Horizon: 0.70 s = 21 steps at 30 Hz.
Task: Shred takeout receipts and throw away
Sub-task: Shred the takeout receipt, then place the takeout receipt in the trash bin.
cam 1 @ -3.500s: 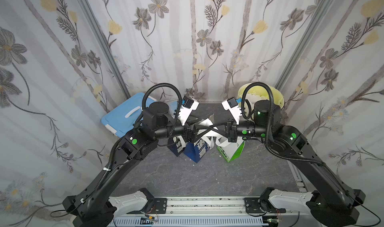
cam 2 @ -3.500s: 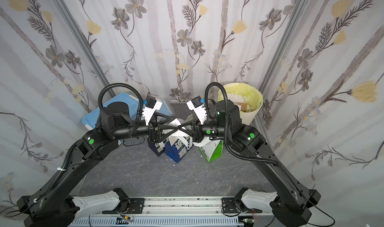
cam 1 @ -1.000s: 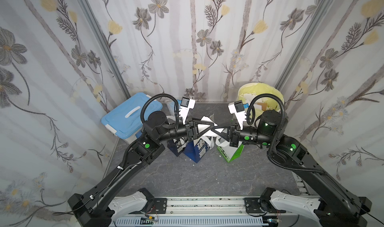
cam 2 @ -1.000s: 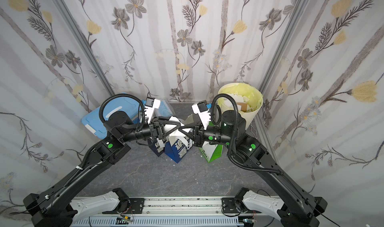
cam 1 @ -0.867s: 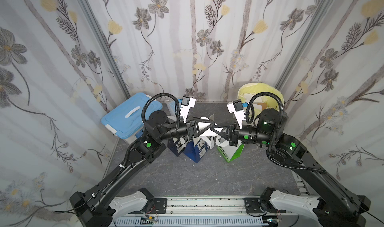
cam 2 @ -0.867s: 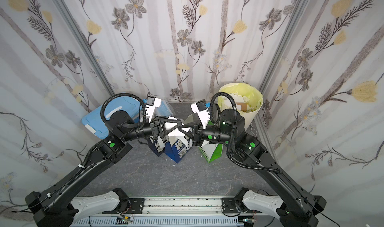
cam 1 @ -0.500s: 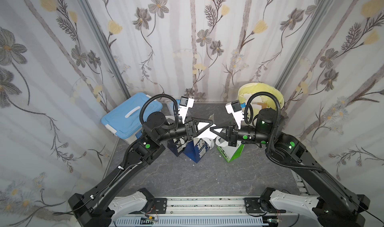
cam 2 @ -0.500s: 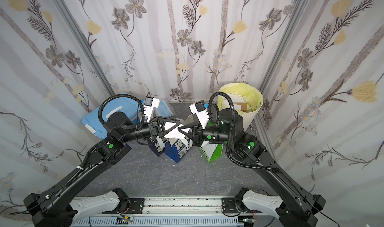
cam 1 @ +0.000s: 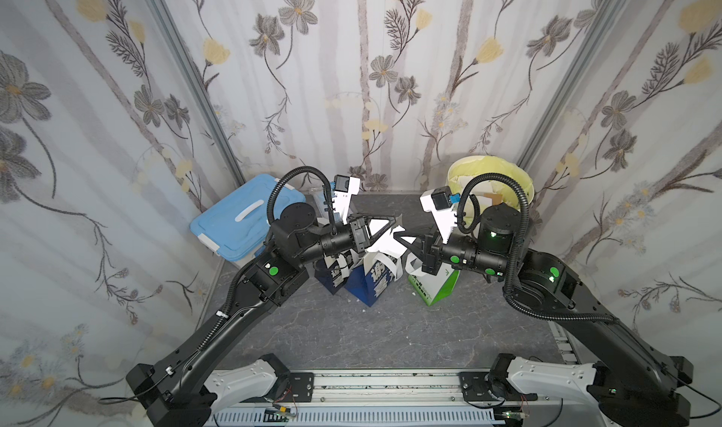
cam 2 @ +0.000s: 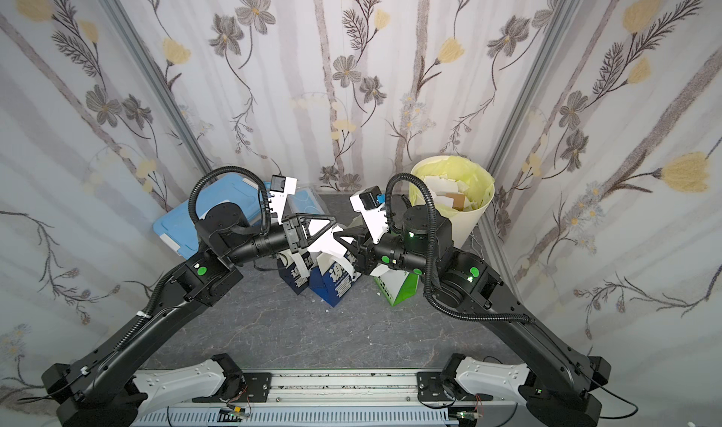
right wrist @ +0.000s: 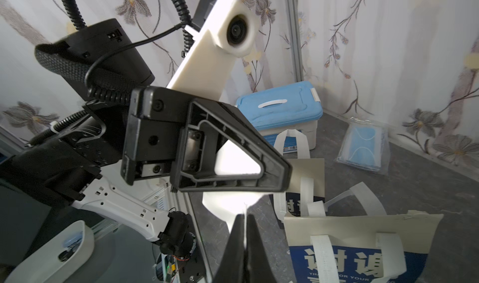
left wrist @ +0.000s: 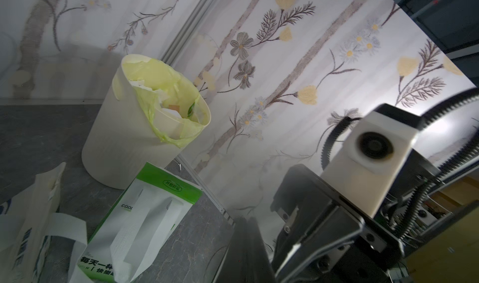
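1. Receipt hangs in mid-air between the two claws, above the dark blue bags. In both top views black fingers cover much of the white slip.
2. The left gripper is pressed together on the receipt's upper part. In the right wrist view the paper shows through the near finger's triangular cut-out and again below it, but the clamped strip itself is hidden.
3. The right gripper is closed tight, pinching the slip's lower tip. The frame edge cuts off the base of its fingers.
4. In the left wrist view that arm's own fingers are a dark blur, and the paper cannot be made out there.
5. The mouths of the dark blue bags and the top of the green-and-white bag lie under the two wrists.
6. The bin, lined in pale yellow and holding paper scraps, stands in the back right corner near the right arm. A cable loop crosses its rim in a top view.
7. A blue lidded box fills the back left corner, partly behind the left arm.
8. Bare grey tabletop lies open between the bags and the front rail. Walls close in on three sides.
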Available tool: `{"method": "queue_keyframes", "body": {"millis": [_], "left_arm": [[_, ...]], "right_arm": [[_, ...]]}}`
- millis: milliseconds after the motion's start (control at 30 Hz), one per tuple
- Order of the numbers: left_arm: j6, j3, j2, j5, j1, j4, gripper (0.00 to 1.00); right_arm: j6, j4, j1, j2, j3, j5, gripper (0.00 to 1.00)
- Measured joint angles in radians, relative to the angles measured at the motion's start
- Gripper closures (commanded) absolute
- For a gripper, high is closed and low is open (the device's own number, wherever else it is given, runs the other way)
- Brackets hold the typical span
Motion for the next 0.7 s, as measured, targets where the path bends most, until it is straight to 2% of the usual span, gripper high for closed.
{"method": "queue_keyframes", "body": {"millis": [133, 300, 400, 500, 700], "left_arm": [[-0.025, 0.002, 0.005, -0.135, -0.002, -0.101, 1.0], [-0.034, -0.008, 0.008, -0.275, -0.001, -0.172, 1.0], [-0.033, -0.009, 0.008, -0.322, 0.002, -0.197, 1.0], [-0.02, -0.009, 0.008, -0.339, 0.005, -0.2, 1.0], [0.006, -0.01, -0.001, -0.333, 0.005, -0.182, 1.0]], "right_arm": [[-0.113, 0.008, 0.085, -0.001, 0.001, 0.134, 1.0], [-0.143, 0.047, 0.095, -0.038, -0.005, 0.136, 1.0], [-0.14, 0.102, 0.08, -0.074, -0.016, 0.126, 0.98], [-0.123, 0.141, 0.0, -0.092, -0.017, 0.2, 1.0], [-0.003, 0.111, -0.366, 0.011, 0.063, 0.426, 1.0]]}}
